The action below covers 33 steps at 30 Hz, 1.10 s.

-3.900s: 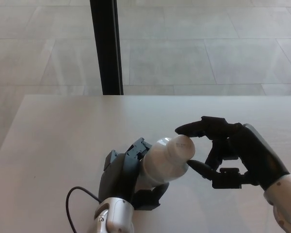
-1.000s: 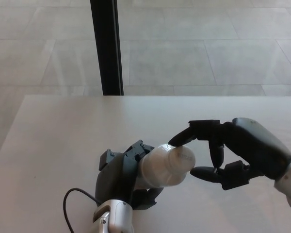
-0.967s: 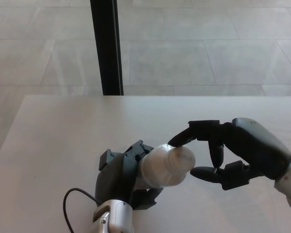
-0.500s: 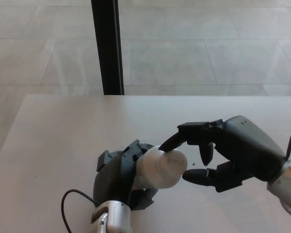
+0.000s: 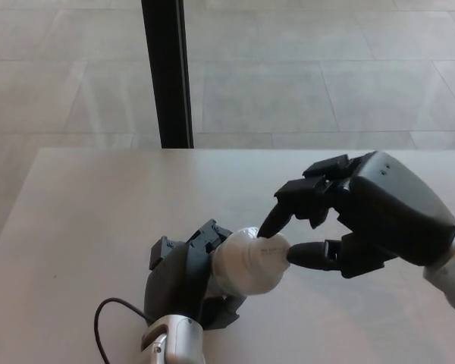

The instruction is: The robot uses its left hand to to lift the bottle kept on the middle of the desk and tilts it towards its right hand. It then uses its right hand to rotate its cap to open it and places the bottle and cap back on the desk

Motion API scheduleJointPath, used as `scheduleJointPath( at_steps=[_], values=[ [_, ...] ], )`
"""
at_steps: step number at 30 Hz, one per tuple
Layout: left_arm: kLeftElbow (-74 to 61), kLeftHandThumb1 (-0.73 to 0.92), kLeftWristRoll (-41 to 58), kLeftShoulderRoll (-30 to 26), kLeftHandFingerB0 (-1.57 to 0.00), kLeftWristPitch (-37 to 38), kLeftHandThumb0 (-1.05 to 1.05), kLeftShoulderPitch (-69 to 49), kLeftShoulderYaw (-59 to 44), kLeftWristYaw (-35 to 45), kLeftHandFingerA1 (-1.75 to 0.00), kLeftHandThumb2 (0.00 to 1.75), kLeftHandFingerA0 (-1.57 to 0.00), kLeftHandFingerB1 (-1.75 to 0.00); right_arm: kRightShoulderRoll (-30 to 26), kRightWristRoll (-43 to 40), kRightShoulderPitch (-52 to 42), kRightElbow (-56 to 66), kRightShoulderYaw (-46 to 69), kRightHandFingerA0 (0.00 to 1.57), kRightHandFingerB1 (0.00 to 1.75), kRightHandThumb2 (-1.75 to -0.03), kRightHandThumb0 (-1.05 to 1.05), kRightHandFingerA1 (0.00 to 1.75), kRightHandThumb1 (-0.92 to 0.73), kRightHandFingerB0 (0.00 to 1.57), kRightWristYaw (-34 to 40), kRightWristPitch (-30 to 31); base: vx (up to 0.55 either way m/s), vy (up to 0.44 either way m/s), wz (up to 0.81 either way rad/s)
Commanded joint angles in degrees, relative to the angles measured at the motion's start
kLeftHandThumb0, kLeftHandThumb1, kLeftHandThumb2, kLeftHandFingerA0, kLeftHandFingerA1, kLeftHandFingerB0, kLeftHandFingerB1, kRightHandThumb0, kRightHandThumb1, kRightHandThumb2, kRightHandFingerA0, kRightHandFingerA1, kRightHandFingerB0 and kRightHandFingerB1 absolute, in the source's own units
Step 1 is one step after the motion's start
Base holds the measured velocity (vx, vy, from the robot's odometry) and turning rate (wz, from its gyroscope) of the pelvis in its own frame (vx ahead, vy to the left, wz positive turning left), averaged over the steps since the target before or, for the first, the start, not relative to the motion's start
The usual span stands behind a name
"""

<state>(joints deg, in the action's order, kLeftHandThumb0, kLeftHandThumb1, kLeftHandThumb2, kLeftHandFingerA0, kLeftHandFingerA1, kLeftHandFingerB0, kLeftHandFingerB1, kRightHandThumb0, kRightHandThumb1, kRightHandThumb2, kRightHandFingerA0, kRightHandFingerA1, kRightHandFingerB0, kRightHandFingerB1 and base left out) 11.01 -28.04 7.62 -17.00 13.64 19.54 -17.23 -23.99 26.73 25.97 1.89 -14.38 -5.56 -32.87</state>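
Head view, looking down on a pale desk with a tiled floor beyond it and a dark post rising behind the far edge. The left hand comes up from the lower edge and is wrapped round the body of the white bottle, holding it off the desk near the middle, a little toward the robot. The bottle is tilted so its cap points mostly upward, leaning a little to the robot's right, toward the other hand. The right hand reaches in from the right, its digits narrowed onto the cap: one fingertip presses on the cap's far edge and the thumb meets it from the right, so the cap sits pinched between them. This opposed grip looks chosen to give purchase for twisting while the left hand keeps the body from turning with it. I judge the step in hand to be the unscrewing; the cap appears seated on the neck, though whether it is loosened at all cannot be told. A black cable loops by the left wrist, clear of the bottle. Risk, as I read it: the smooth cap slipping under the fingertips.
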Motion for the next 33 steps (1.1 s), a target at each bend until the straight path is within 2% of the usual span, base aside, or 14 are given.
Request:
scheduleJointPath(
  at_steps=[1,10,11,15,16,19,22,23,24,25,27,28,30,33],
  values=[
    [2.84,0.77,0.31,-0.61,-0.67,-3.58,0.04,-2.64,-0.08,1.70,-1.75,0.93,-0.68,-1.26,-2.86,6.89,4.67,-3.27,1.81,0.91,0.78,-0.59,-0.36,1.33,-0.53,0.86,7.45,-14.44,0.00,0.000,0.00],
    [3.26,0.79,0.24,-1.09,-0.64,-2.50,0.04,-3.01,0.26,1.70,-1.75,0.92,-0.70,-1.40,-6.49,14.16,8.12,-5.26,2.83,0.91,0.75,-0.58,-0.37,1.38,-0.52,0.88,12.26,-20.05,0.00,0.000,0.00],
    [3.11,0.87,0.07,-1.15,-0.61,-2.75,-0.04,-2.98,0.31,1.71,-1.75,0.69,-0.75,-1.40,-6.74,12.68,7.56,-5.38,3.23,0.91,0.76,-0.59,-0.37,1.31,-0.53,0.88,11.14,-18.88,0.00,0.000,0.00],
    [2.86,0.88,0.02,-1.20,-0.59,-3.24,-0.02,-2.71,0.33,2.05,-1.75,0.74,-0.69,-1.40,-6.99,9.21,4.54,-4.90,4.28,0.91,0.74,-0.61,-0.36,1.30,-0.55,0.85,7.60,-13.72,0.00,0.000,0.00],
    [2.86,0.82,0.14,-1.11,-0.62,-3.20,0.02,-2.72,0.27,2.02,-1.75,0.85,-0.68,-1.42,-7.07,9.10,3.52,-3.72,4.35,0.87,0.71,-0.62,-0.35,1.45,-0.57,0.80,6.39,-12.10,0.00,0.000,0.00],
    [3.00,0.81,0.08,-0.98,-0.68,-2.96,0.02,-3.01,0.33,1.58,-1.75,0.84,-0.68,-1.22,-7.23,9.02,0.14,0.15,4.29,0.87,0.52,-0.66,-0.38,1.46,-0.64,0.69,2.91,-7.99,0.00,0.000,0.00],
    [3.16,0.81,0.15,-1.20,-0.63,-2.64,0.02,-2.94,0.21,1.67,-1.75,0.86,-0.69,-1.38,-7.22,10.42,-2.96,5.30,4.15,0.82,0.42,-0.63,-0.53,1.51,-0.63,0.53,-1.11,-2.74,0.00,0.000,0.00],
    [2.90,0.77,-0.28,-1.09,-0.53,-4.02,0.01,-2.67,0.31,1.84,-1.72,0.83,-0.65,-0.81,-7.06,10.38,-3.41,6.73,4.09,0.83,0.40,-0.62,-0.57,1.49,-0.62,0.49,-2.74,-0.69,0.00,0.000,0.00],
    [2.91,0.76,-0.26,-1.20,-0.60,-3.48,0.02,-2.71,0.27,1.66,-1.70,0.85,-0.65,-0.89,-7.00,10.90,-3.65,7.73,4.10,0.96,0.52,-0.95,-0.67,1.27,-0.54,0.37,-3.78,0.70,0.00,0.000,0.00],
    [2.80,0.80,-0.15,-1.20,-0.58,-3.30,0.02,-2.74,0.21,1.68,-1.74,0.78,-0.66,-1.22,-6.90,10.95,-3.94,8.66,4.11,0.84,0.37,-0.63,-0.63,1.47,-0.62,0.41,-4.82,1.99,0.00,0.000,0.00],
    [2.67,0.78,0.17,-0.95,-0.63,-3.24,0.02,-2.82,-0.08,1.50,-1.75,0.80,-0.65,-1.17,-6.60,11.25,-4.29,9.48,4.12,0.85,0.37,-0.62,-0.64,1.42,-0.60,0.42,-5.09,2.98,0.00,0.000,0.00],
    [2.61,0.82,-0.13,-0.96,-0.51,-3.92,0.00,-2.66,0.03,1.62,-1.22,0.74,-0.70,-0.73,-6.47,10.96,-4.61,10.86,4.09,0.83,0.37,-0.65,-0.68,1.42,-0.61,0.37,-7.03,5.16,0.00,0.000,0.00],
    [2.31,0.78,0.25,-0.87,-0.59,-4.36,0.01,-2.61,-0.19,2.27,-1.62,0.85,-0.60,-1.14,-5.51,11.16,-5.26,13.06,4.15,0.82,0.38,-0.64,-0.69,1.42,-0.57,0.35,-9.09,8.96,0.00,0.000,0.00],
    [2.56,0.79,0.28,-1.08,-0.66,-3.64,0.02,-2.65,-0.20,2.22,-1.74,0.90,-0.63,-1.26,-3.93,10.94,-6.02,14.98,4.35,0.77,0.40,-0.63,-0.74,1.48,-0.57,0.30,-11.14,13.54,0.00,0.000,0.00]
  ],
)
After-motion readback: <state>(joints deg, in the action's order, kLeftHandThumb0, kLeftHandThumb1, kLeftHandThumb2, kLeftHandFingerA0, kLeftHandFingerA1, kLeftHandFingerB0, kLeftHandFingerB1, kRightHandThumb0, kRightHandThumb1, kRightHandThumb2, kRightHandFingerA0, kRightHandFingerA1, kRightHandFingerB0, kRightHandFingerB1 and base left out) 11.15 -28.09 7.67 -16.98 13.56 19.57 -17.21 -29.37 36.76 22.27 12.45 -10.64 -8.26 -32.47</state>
